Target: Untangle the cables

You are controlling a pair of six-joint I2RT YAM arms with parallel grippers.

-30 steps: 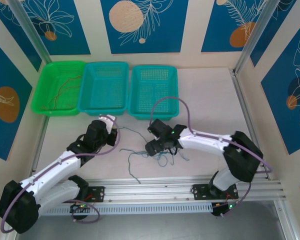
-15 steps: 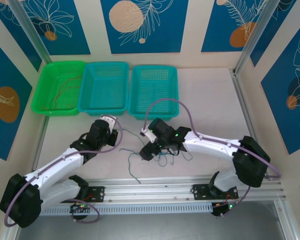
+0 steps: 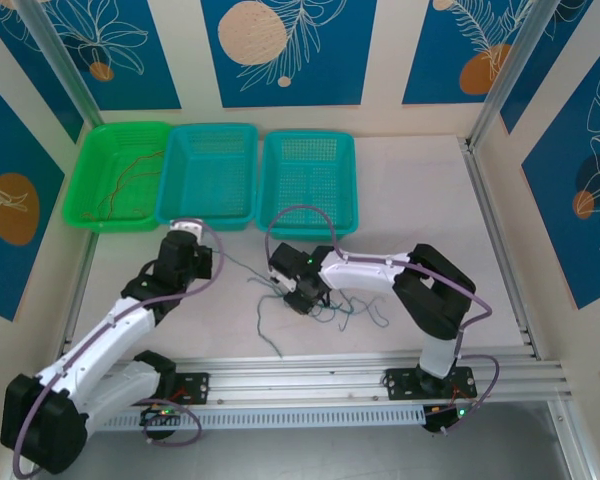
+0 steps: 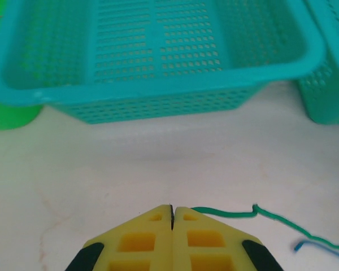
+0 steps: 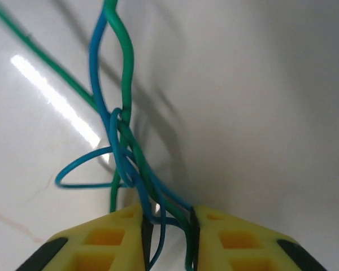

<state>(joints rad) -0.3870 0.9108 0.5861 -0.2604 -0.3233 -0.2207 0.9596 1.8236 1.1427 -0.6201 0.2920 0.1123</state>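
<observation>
The cables [image 3: 332, 312] lie as a loose blue and green tangle on the white table, in front of the baskets. My right gripper [image 3: 298, 298] is down on the tangle's left end. Its jaws [image 5: 168, 223] stand narrow, with twisted blue cable [image 5: 99, 84] and green cable [image 5: 126, 68] strands between the pads, touching both. My left gripper [image 3: 187, 240] sits to the left, near the middle basket. It is shut [image 4: 173, 208], and a green cable [image 4: 237, 213] comes out at its fingertips and runs right toward the tangle. A blue cable [image 4: 322, 248] end lies beside it.
Three baskets line the back: a green basket [image 3: 120, 175] with thin red wire [image 3: 130, 182] in it, and two teal baskets [image 3: 208, 175] [image 3: 308, 180]. The teal basket wall [image 4: 152, 96] is just ahead of my left gripper. A metal rail [image 3: 310, 375] runs along the near edge.
My right gripper has moved left onto the tangle and closed from wide open around the strands. My left gripper has drawn back left toward the baskets, still shut, pulling the green cable.
</observation>
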